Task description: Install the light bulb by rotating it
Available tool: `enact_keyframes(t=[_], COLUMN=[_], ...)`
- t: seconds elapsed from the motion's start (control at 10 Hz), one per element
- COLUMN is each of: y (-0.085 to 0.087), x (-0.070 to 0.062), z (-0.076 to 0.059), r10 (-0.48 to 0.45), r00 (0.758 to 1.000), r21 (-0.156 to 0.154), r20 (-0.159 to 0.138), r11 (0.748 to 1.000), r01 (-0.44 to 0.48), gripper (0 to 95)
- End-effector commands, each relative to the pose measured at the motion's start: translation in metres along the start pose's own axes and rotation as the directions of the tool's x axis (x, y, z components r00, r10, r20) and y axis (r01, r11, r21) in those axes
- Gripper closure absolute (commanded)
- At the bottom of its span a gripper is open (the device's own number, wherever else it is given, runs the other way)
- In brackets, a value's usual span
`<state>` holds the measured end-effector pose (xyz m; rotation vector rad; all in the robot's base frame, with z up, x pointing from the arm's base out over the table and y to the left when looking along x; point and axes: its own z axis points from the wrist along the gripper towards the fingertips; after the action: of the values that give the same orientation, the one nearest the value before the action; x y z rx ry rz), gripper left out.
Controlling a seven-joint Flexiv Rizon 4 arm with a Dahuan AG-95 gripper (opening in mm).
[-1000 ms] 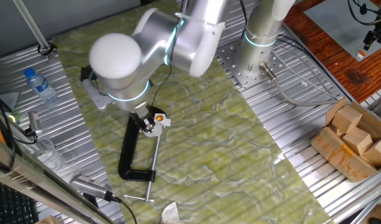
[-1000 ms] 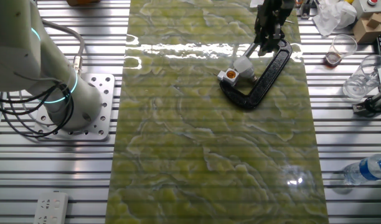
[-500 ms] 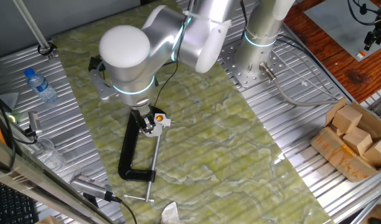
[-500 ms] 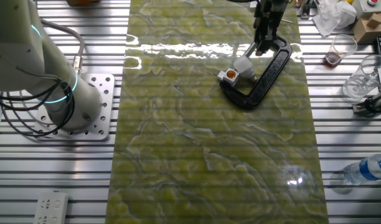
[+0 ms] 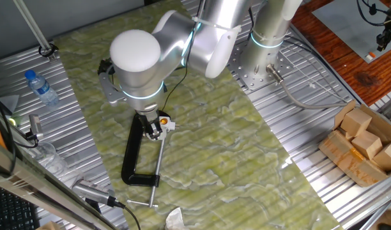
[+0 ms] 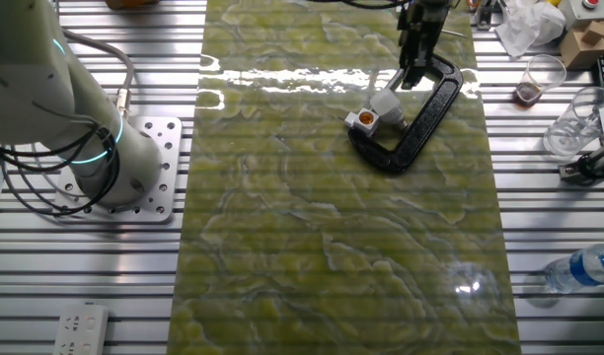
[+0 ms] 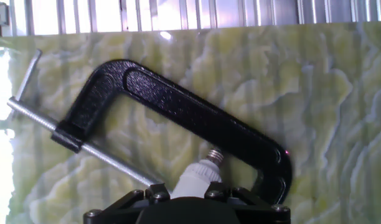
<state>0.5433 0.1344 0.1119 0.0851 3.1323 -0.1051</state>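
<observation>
Bench (image 6: 282,296): ribbed metal, with a green marbled mat (image 6: 332,227) laid down its middle.

Clamp (image 7: 178,112): black C-frame lying flat on the mat directly beneath the hand, its threaded screw (image 7: 91,152) running across the open side to a crossbar handle (image 7: 25,74) at the far end. In one fixed view the frame (image 5: 133,160) stretches away from the hand toward the bench edge.

Block (image 6: 364,118): small, white, orange-centred, just beside the hand on the mat, at the clamp's jaw end; also seen at (image 5: 162,120).

Bulb (image 7: 197,177): pale grey-white, metal screw base pointing away from the hand toward the clamp's frame. In the hand view it sits between the fingers at the lower edge; in the other fixed view (image 6: 386,102) it lies under the fingertips, between the block and the clamp frame.

Hand (image 6: 413,71): upright over the clamp, fingers pointing down, closed on the bulb's rounded end. In one fixed view (image 5: 151,124) the arm's wrist hides most of the grip.

Periphery, well apart from the hand: water bottle (image 5: 41,87), plastic cup (image 6: 541,77), wooden blocks in a carton (image 5: 365,144), arm base plate (image 6: 149,168).
</observation>
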Motion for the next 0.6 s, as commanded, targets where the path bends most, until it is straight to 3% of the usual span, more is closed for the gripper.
enact_keyframes(t=[0.1, 0.3, 0.4, 0.6], y=[-0.001, -0.001, -0.001, -0.001], x=[0.002, 0.003, 0.003, 0.003], z=[0.003, 0.010, 0.011, 0.015], r10=[-0.003, 0.015, 0.026, 0.062], r00=[1.000, 1.000, 1.000, 0.998], r21=[0.001, -0.006, -0.006, -0.008], r20=[0.001, 0.005, 0.005, 0.004], r11=[1.000, 1.000, 1.000, 0.998], r01=[0.003, -0.015, -0.026, -0.062], gripper=[57.0, 57.0, 38.0, 38.0])
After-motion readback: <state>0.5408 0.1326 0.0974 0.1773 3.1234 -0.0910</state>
